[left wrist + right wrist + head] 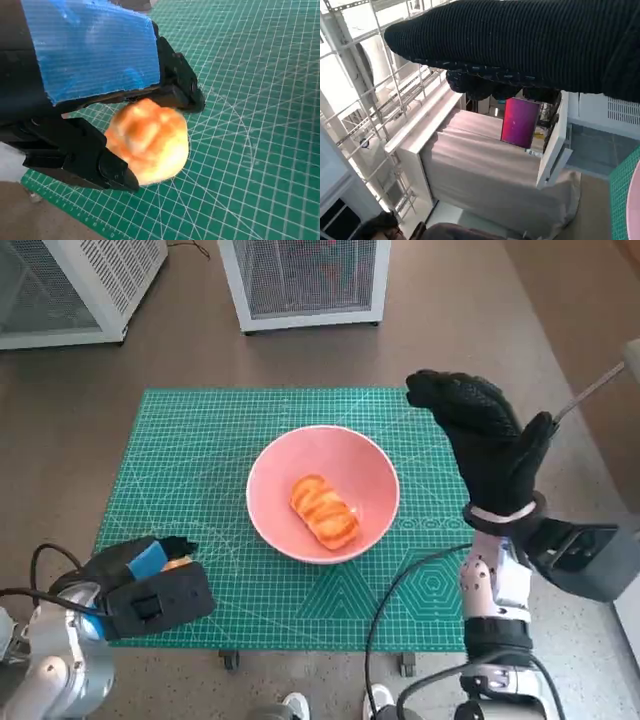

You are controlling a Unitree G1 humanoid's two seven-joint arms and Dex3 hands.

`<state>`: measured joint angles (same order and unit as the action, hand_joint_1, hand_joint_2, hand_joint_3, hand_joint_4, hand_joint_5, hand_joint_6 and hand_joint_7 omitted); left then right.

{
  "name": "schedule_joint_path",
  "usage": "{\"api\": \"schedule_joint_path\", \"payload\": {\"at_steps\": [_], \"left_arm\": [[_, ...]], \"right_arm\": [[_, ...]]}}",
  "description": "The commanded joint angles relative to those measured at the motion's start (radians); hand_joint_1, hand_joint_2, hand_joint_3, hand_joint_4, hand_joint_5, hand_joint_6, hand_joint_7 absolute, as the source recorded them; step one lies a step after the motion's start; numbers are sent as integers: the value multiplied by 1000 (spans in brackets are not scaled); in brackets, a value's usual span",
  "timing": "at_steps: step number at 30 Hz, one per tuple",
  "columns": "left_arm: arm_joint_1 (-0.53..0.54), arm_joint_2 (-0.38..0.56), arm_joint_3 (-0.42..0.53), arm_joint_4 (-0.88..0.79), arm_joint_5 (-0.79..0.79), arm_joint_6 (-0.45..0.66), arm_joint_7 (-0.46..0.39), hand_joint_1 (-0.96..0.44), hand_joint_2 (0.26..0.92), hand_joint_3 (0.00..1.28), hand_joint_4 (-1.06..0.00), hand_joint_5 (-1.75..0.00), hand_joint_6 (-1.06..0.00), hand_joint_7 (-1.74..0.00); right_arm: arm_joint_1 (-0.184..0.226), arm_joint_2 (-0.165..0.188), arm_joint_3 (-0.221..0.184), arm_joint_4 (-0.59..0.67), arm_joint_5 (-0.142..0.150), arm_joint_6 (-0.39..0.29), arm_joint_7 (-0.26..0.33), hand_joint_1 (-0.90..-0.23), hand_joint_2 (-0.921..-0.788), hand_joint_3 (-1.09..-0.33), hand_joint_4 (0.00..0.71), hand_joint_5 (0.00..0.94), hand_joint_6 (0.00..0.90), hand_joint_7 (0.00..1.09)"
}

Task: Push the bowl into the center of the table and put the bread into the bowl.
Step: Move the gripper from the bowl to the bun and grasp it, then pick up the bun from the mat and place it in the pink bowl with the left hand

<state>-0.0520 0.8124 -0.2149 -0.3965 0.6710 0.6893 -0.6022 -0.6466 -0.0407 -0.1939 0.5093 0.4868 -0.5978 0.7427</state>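
A pink bowl (280, 480) stands in the middle of the green cutting mat (200, 440), and a striped golden bread (324, 510) lies inside it. At the mat's near left corner my left hand (150, 585) grips a second piece of bread (150, 140), a round golden bun, between its black fingers (180, 92); only a sliver of that bun (178, 562) shows in the head view. My right hand (490, 440) is raised to the right of the bowl, fingers spread and holding nothing. The glove (520, 45) spans the right wrist view, with the bowl's rim (636, 210) at the edge.
Two white mesh cabinets (305, 280) (70, 285) stand on the floor behind the table. The mat covers the small table to its edges. A black cable (400, 590) loops over the near edge. A person's head (380, 227) shows in the right wrist view.
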Motion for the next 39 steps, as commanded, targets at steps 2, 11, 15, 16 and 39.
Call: {"api": "schedule_joint_path", "payload": {"at_steps": [2,11,15,16,39], "left_arm": [[19,5,31,8,-2,-56,25,-13,917,79,-706,-1085,-602,-1110],[41,0,70,1,-11,-110,39,2,916,58,-714,-1146,-638,-1151],[42,-1,87,-13,-14,-116,30,2,917,56,-716,-1136,-638,-1163],[41,-2,95,-21,-16,-116,28,2,917,56,-716,-1134,-638,-1165],[-109,-3,200,-173,-48,-112,-19,3,919,49,-731,-1103,-628,-1186]], "right_arm": [[19,-9,-1,9,-3,7,8,-601,-921,-651,227,0,321,17],[23,-4,3,3,-6,7,3,-600,-921,-649,228,1,322,18],[21,-4,0,9,-2,9,5,-600,-921,-647,228,1,322,18],[21,-4,0,10,-1,10,4,-600,-921,-647,228,1,322,18],[21,-2,-5,17,-6,-1,-5,-604,-921,-644,229,1,323,18]]}}
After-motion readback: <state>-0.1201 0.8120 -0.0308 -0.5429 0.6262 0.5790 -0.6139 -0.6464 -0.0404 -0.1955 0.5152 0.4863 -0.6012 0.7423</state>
